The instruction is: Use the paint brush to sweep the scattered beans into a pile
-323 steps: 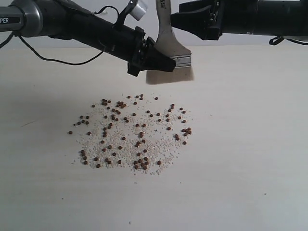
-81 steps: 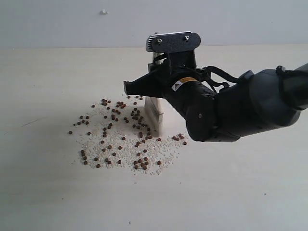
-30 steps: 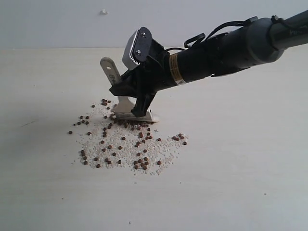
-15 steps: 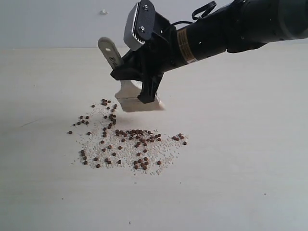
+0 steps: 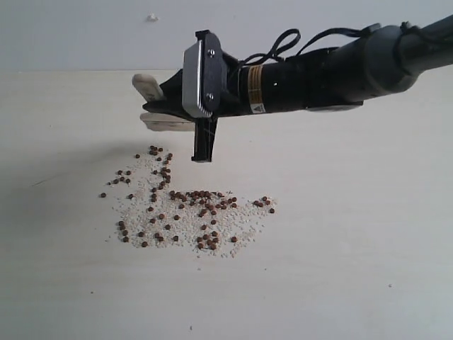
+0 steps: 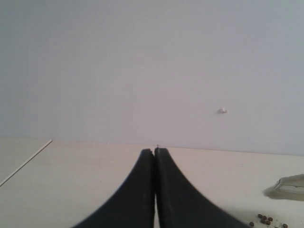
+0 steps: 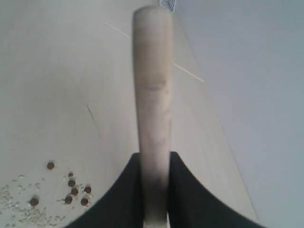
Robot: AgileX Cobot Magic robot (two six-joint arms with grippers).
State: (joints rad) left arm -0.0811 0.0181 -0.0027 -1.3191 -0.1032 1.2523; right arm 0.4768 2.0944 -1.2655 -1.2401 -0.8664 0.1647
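The beans (image 5: 191, 212) lie scattered over a flat patch of off-white grains on the table. They are densest in a short row (image 5: 202, 195), the only sign of a pile. My right gripper (image 5: 164, 106) reaches in from the right and hovers above the back of the patch. It is shut on the paint brush (image 5: 146, 83), which lies roughly level in the air, bristles (image 5: 164, 122) off the table. In the right wrist view the pale handle (image 7: 152, 85) runs out between the black fingers (image 7: 126, 190). My left gripper (image 6: 155, 151) is shut and empty, away from the beans.
The pale wooden table (image 5: 340, 234) runs to a grey wall (image 5: 85, 35) at the back. The left wrist view catches a corner of the brush (image 6: 287, 187) and a few beans (image 6: 263, 219) at its edge.
The brush swept the back beans forward into a row. It then lifted off the table and swung to roughly level, moving left. The left gripper closed.
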